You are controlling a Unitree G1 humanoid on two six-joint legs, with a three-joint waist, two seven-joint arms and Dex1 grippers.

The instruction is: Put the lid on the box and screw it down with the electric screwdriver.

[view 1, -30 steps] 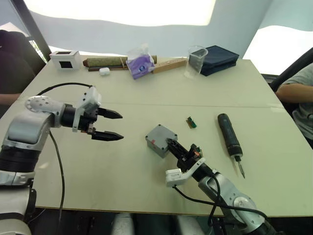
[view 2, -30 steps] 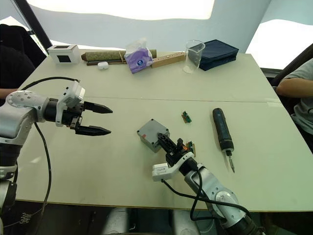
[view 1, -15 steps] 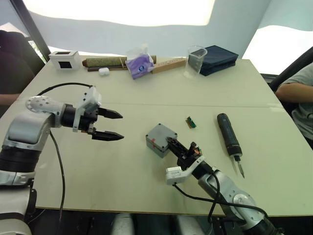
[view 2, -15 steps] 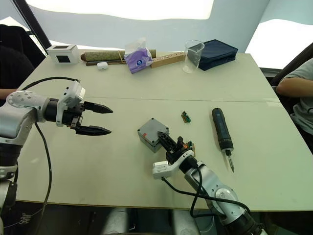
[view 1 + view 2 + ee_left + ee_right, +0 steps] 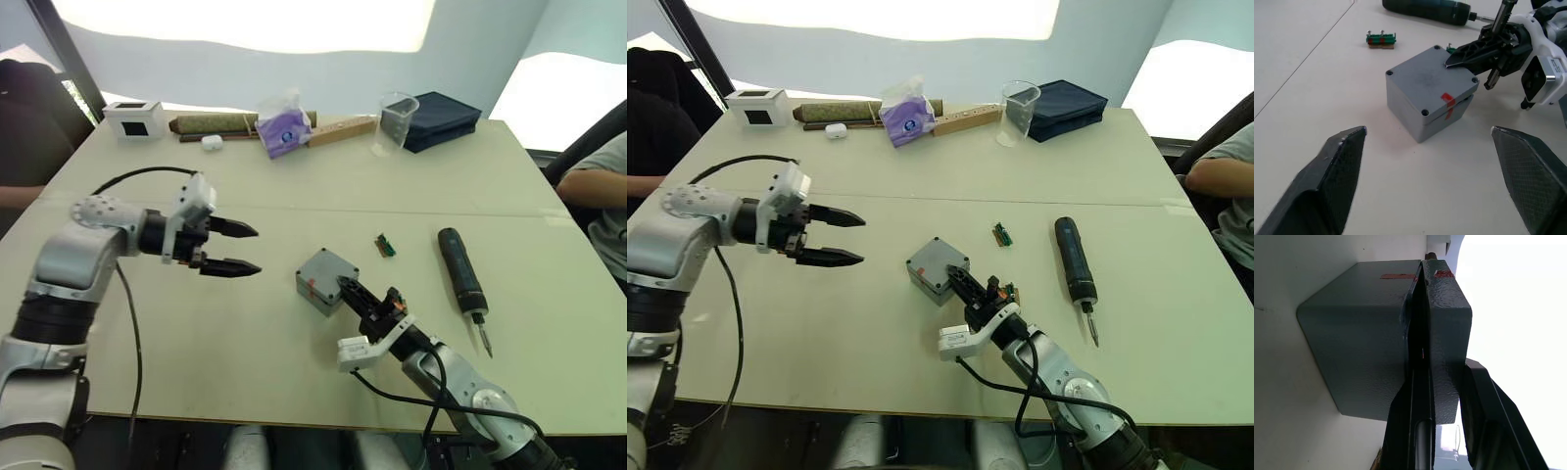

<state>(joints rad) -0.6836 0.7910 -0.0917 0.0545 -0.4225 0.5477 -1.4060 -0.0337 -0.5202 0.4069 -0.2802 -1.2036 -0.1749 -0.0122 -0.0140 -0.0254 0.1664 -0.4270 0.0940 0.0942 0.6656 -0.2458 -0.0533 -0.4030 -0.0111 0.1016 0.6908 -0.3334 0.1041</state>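
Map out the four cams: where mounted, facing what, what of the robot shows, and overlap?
Left and right eye: head stereo pair, looking down over the table; both arms show, left gripper open.
Left wrist: on left arm, looking along its fingers at the box.
Right wrist: on right arm, close on the lid, one finger on top.
Shared: box, lid, right gripper; electric screwdriver except right wrist.

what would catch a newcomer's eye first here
Mid-table, the right gripper pinches the lid at one edge of the grey box, a gap showing between them. The left gripper hovers open to the box's left, and the black electric screwdriver lies untouched to its right.
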